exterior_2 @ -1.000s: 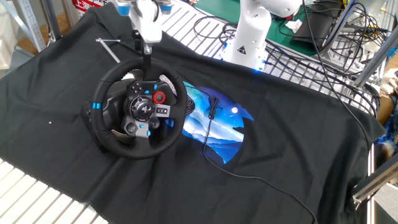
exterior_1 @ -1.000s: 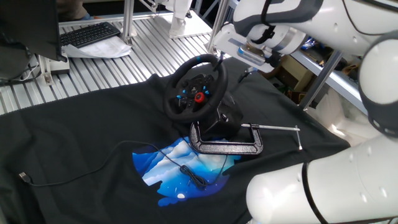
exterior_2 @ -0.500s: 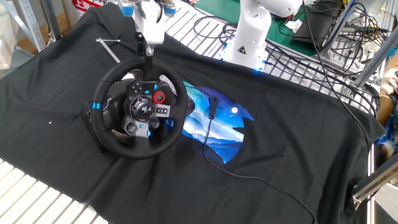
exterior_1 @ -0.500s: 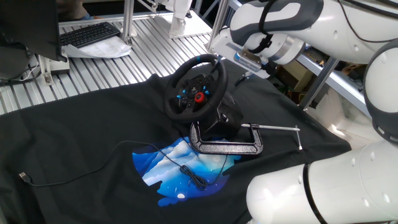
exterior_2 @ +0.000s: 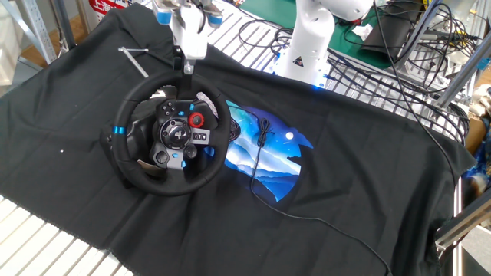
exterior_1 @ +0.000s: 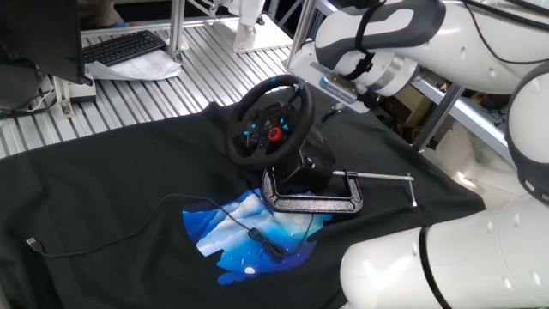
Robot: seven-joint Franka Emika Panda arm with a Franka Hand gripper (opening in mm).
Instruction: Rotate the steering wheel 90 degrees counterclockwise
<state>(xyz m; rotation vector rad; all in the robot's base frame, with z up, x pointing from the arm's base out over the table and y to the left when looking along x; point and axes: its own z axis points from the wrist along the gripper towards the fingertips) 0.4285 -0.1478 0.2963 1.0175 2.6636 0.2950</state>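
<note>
The steering wheel [exterior_2: 170, 132] stands on its black base on the black cloth, its hub showing a red centre button and blue buttons. The rim's blue stripe [exterior_2: 119, 130] sits at the left of the rim in the other fixed view and at the top [exterior_1: 279, 81] in one fixed view. My gripper [exterior_2: 186, 67] hovers just above the rim's far edge, apart from it. Its fingers are wide open with nothing held. In one fixed view my gripper [exterior_1: 333, 109] is behind and to the right of the wheel.
A metal C-clamp [exterior_1: 313, 202] with a long screw rod [exterior_1: 383, 177] holds the base at the cloth. A thin black cable [exterior_2: 261, 139] runs over the blue print [exterior_2: 268, 157]. A keyboard [exterior_1: 124, 47] and a white robot base [exterior_2: 311, 38] stand on the slatted table beyond.
My gripper has shifted slightly sideways, staying open just above the wheel's rim. The wheel and its blue stripe have stayed where they were.
</note>
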